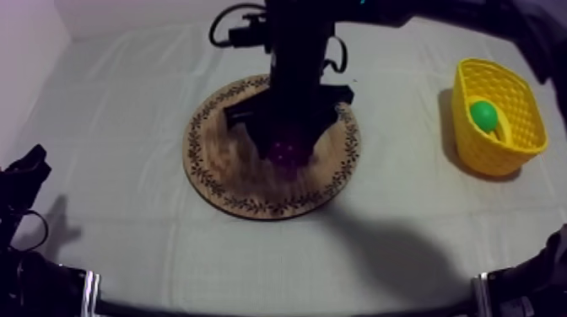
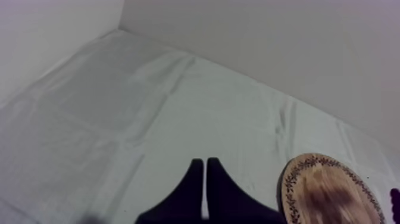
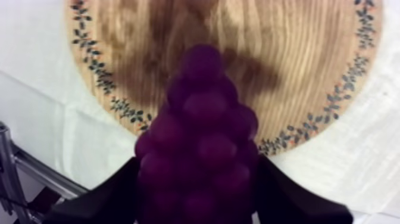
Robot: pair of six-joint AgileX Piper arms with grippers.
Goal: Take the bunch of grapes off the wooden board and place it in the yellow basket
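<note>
Top view: the bunch of grapes sits under our right arm near the centre of the wooden board. The yellow basket waits at 3 o'clock across the counter.

Left wrist view: our left pincer idles, fingers together.

Right wrist view: our right pincer is clamped on the grapes. Their long axis runs along the fingers, narrow tip pointing away toward the board's middle.

We judge the grasp made; next, lift clear and carry toward 3 o'clock.

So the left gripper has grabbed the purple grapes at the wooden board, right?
No, it is the right gripper that has grabbed the grapes at the wooden board. The right wrist view shows its fingers closed round the bunch. The left gripper is shut on nothing.
</note>
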